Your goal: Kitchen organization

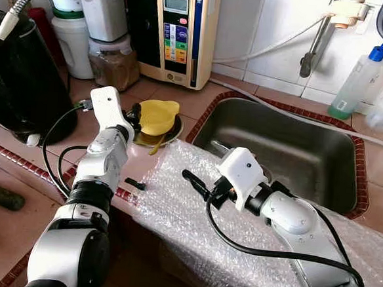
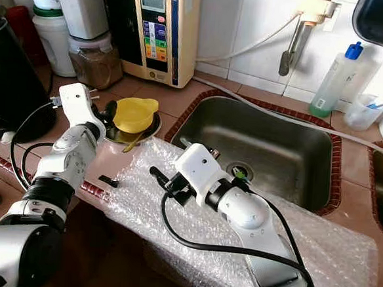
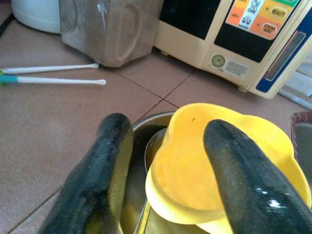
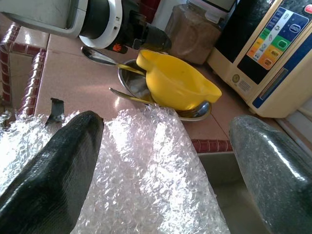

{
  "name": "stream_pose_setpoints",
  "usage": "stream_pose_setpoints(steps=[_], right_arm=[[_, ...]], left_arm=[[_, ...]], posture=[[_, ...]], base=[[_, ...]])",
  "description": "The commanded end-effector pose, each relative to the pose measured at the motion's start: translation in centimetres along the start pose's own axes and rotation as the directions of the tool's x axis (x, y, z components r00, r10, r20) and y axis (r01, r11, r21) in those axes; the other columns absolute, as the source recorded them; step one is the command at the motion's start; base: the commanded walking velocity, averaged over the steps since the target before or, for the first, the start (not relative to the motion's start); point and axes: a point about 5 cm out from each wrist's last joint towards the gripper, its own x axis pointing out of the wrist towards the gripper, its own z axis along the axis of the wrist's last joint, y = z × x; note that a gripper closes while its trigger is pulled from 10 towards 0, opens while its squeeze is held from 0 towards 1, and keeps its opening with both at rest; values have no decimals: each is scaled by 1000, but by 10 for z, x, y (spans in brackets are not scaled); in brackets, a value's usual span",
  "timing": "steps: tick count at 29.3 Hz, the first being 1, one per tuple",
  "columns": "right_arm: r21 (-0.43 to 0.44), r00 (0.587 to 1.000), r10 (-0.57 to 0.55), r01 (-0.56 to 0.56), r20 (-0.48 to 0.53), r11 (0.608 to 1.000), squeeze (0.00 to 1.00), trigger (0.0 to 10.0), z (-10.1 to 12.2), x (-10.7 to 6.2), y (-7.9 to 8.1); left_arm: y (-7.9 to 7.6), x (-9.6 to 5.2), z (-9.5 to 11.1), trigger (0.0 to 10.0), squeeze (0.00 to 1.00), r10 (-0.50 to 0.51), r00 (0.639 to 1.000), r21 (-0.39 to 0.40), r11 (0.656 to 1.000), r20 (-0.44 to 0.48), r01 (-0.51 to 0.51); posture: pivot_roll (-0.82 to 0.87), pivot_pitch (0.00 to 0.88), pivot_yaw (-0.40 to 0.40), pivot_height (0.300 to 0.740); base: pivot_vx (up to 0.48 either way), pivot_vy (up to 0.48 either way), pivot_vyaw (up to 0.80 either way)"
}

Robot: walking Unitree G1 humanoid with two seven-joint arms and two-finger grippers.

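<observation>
A yellow plastic bowl (image 1: 157, 115) sits tilted inside a steel bowl (image 4: 127, 78) on the tiled counter, left of the sink (image 1: 289, 150). A spoon handle (image 4: 124, 96) sticks out from under the yellow bowl. My left gripper (image 3: 165, 126) is open at the bowls. One finger is over the yellow bowl (image 3: 214, 165) and the other hangs outside it above the steel rim (image 3: 141, 126). My right gripper (image 4: 165, 122) is open and holds nothing. It hovers just above the bubble wrap sheet (image 1: 174, 208) in front of the sink, pointing toward the bowls.
A cream water machine (image 1: 179, 31), a jar (image 1: 112, 62) and white containers stand along the back wall. A large black appliance (image 1: 18, 79) is at the left. A blue-capped bottle (image 1: 357, 83) stands right of the tap (image 1: 316, 47). A small piece of black tape (image 1: 135, 183) lies near the counter edge.
</observation>
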Motion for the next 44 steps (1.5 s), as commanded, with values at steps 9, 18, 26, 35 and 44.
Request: stream_pose_setpoints(steps=[9,18,26,35,44], right_arm=[[-6,1000,1,-1,6,1000,0,10000,1,0,0],[-11,1000,8,-8,-1,1000,0,10000,0,0,0],[-11,1000,3,-4,-7,1000,0,10000,-2,0,0],[-28,1000,-4,4,-10,1000,0,10000,-3,0,-5],[-31,1000,-11,11,-17,999,0,10000,-5,-2,-4]], left_arm=[[-2,2,-10,10000,1000,4,992,37,999,-122,0],[-3,2,-17,10000,0,0,987,29,1000,-164,5],[-1,2,-16,0,0,-1,988,53,999,-157,10],[3,2,-17,0,0,30,988,75,997,-151,-19],[6,2,-17,0,0,46,989,84,996,-141,-34]], posture=[[-35,0,59,740],[-34,0,59,740],[-34,0,60,740],[-42,0,58,740],[-48,0,64,740]], base=[[0,0,0],[0,0,0],[0,0,0],[0,0,0],[0,0,0]])
